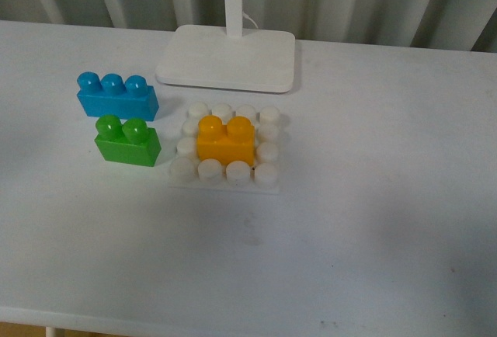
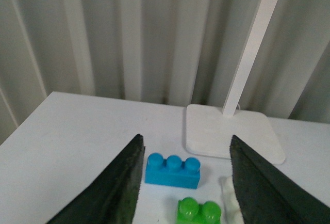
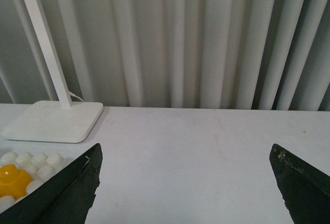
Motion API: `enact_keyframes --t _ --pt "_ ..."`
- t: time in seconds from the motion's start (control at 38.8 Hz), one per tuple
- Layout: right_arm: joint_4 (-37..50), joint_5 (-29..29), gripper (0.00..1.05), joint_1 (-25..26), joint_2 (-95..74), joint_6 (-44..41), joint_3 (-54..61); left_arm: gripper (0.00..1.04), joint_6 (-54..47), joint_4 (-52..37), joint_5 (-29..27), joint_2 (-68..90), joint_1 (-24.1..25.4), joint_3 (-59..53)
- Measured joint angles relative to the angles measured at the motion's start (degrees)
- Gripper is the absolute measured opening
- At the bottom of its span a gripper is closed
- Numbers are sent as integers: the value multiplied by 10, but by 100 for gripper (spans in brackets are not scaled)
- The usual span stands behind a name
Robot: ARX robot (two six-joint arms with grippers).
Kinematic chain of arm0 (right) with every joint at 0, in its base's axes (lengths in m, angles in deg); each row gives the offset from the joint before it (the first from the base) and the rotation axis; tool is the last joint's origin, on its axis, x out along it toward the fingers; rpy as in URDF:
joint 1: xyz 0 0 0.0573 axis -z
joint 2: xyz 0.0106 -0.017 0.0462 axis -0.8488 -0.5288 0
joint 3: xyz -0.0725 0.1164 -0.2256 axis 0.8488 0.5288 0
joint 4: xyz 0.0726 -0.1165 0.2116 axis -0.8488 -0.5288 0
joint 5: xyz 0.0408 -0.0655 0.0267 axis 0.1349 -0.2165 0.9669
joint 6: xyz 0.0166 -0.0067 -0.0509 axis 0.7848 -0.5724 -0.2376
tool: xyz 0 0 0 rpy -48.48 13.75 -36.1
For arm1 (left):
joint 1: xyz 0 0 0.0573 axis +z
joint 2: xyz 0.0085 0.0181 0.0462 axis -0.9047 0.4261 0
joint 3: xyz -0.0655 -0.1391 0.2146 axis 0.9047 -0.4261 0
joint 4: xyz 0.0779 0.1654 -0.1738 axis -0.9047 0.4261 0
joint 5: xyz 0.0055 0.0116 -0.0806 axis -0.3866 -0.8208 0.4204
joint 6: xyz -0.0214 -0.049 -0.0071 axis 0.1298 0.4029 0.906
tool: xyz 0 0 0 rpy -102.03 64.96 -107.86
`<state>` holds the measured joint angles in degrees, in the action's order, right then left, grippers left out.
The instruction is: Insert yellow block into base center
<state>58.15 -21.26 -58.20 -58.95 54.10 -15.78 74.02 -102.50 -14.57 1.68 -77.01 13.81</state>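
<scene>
1. The small orange-yellow plastic two-stud block [image 1: 226, 141] is sitting on the flat square white plastic studded base [image 1: 225, 146], over the two middle columns and ringed by white studs on all sides. It is looking level and centred; whether it is pressed fully home cannot be told from the front view.
2. The left gripper [image 2: 185, 182] is hanging above the table with its dark fingers about half open and nothing between them. Under it are showing the longer blue three-stud plastic brick [image 2: 172, 170] and the green two-stud plastic brick [image 2: 199, 212].
3. The right gripper [image 3: 185, 182] is standing released, fingers far apart and empty, with the block and a corner of the base showing at the edge of its view.
4. Neither arm is appearing in the front view, so both are judged to be well apart from the block.
5. The blue and green bricks are lying on the white table [image 1: 373, 197] just beside the base; the smooth white lamp foot with its pole [image 1: 227, 58] is standing behind it.
6. Judgement: the insertion is appearing done; at most a check of seating is remaining.
</scene>
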Motion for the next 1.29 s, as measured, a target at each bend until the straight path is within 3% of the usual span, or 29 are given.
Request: enact_keyframes --t 0.13,0.26,0.44,0.52,0.59,0.93,1.29 --pt "0 0 95 0 0 0 0 23 -16 26 26 -58 30 -36" --pt "0 0 95 0 0 0 0 4 -17 49 41 -101 48 -54" --pt "0 0 95 0 0 0 0 4 -22 88 63 -158 66 -72" --pt "0 0 95 0 0 0 0 4 -23 94 109 -179 105 -86" --pt "0 0 95 0 0 0 0 4 -23 95 111 -197 120 -102" --pt "0 0 95 0 0 0 0 4 -23 228 115 -340 121 -103" --pt "0 0 95 0 0 0 0 4 -23 302 115 -417 121 -103"
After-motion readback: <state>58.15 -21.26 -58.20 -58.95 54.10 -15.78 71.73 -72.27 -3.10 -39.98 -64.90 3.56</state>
